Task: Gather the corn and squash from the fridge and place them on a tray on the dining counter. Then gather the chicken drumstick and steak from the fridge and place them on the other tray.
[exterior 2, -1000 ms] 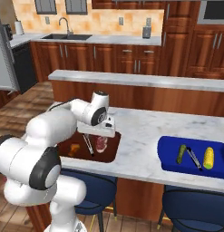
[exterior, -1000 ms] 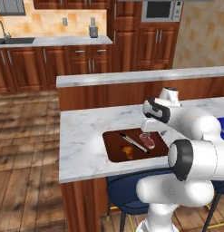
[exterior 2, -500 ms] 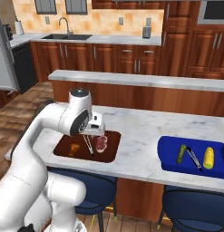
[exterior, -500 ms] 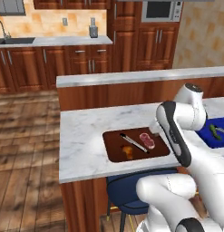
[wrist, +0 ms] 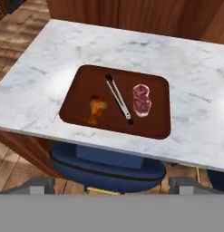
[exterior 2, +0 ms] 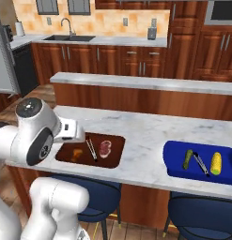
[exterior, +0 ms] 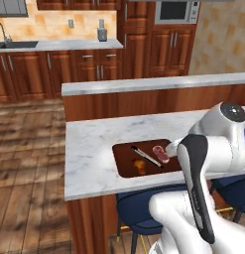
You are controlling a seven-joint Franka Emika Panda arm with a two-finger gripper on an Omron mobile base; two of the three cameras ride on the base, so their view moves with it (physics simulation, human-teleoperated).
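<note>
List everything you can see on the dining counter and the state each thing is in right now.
brown tray: holds both meats and tongs
steak: lying flat in brown tray
chicken drumstick: lying in brown tray
tongs: lying between the two meats
blue tray: holds squash, corn and second tongs
squash: lying in blue tray
corn: lying in blue tray

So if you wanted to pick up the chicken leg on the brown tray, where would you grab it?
Probably across the chicken drumstick's narrow bone end, coming straight down from above: it lies flat in the brown tray, clear of the tongs.
</note>
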